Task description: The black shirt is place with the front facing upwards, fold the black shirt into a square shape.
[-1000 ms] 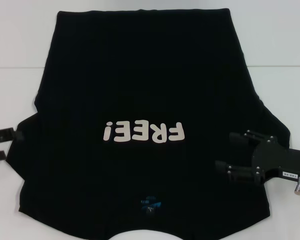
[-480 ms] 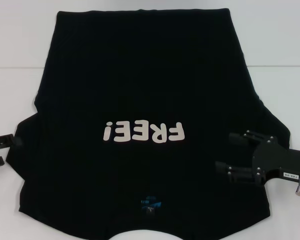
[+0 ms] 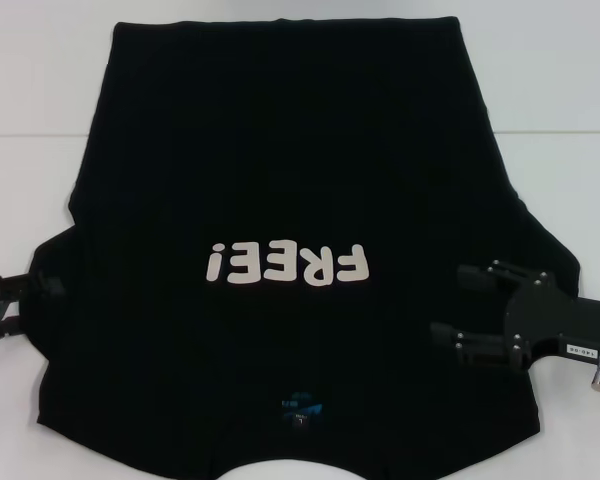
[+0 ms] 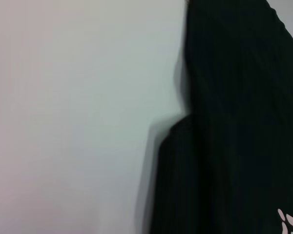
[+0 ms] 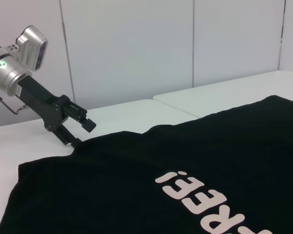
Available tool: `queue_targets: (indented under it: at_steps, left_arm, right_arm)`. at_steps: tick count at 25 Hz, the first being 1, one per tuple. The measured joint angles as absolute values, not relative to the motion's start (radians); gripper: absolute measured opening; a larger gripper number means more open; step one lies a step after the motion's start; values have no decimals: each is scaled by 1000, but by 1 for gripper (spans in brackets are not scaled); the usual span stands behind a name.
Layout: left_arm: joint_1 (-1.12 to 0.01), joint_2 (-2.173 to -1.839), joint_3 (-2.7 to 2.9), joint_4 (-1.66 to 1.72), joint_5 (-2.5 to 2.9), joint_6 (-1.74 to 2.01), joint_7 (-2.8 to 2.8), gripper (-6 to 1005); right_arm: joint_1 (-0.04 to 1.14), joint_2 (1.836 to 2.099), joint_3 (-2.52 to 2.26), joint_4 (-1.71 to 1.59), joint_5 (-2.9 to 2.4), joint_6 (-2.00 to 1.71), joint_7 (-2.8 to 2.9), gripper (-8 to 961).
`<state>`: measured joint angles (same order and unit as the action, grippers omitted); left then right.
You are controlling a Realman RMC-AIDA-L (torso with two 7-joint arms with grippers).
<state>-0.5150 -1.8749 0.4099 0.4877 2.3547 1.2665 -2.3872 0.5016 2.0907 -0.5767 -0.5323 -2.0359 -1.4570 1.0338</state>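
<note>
The shirt [image 3: 280, 200] is lying flat and face up on the white table [image 3: 30, 90], collar toward the near edge and hem toward the far edge. At the near edge the neck label [image 3: 298, 408] is showing just inside the collar. Farther in, the white "FREE!" lettering [image 3: 287, 265] is reading upside down from the head view.

At the near right, the right gripper [image 3: 460, 303] is hovering over the right sleeve [image 3: 540, 250], its two fingers [image 3: 480, 274] spread apart with only black cloth between them; whether they are touching the fabric cannot be told.

At the near left, the left gripper [image 3: 20, 303] is sitting at the edge of the left sleeve [image 3: 55, 250]. In the right wrist view the left gripper's [image 5: 78, 134] jaws are standing apart, the lower finger at the sleeve's edge and the upper one above it, and no cloth is being lifted.

Beyond the sleeves, the body of the shirt is spreading smooth and unfolded to the hem [image 3: 280, 22].

Progress, as judged from this layout: no fold is made yet. Both sleeves and the full length are remaining to be folded in before a square results; the grippers appear to be positioning for a first grasp at the sleeves.
</note>
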Motion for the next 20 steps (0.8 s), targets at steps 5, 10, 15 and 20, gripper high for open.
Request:
queue_targets:
  at_steps: [5, 10, 15, 20]
  left_arm:
    - [-522, -1878, 418, 488, 2355, 1263, -2370, 882]
    - [-530, -1878, 457, 498, 2355, 1263, -2370, 874]
    - [-534, -1878, 495, 500, 2356, 1241, -2370, 711]
    - [-532, -1877, 497, 505, 2357, 1232, -2369, 509]
  right_arm:
    - [502, 2091, -576, -532, -2036, -1463, 1035, 911]
    - [499, 2091, -569, -534, -2033, -1480, 1035, 911]
    - [496, 2088, -569, -541, -2031, -1486, 1054, 911]
    - [494, 2088, -569, -542, -2031, -1486, 1057, 912]
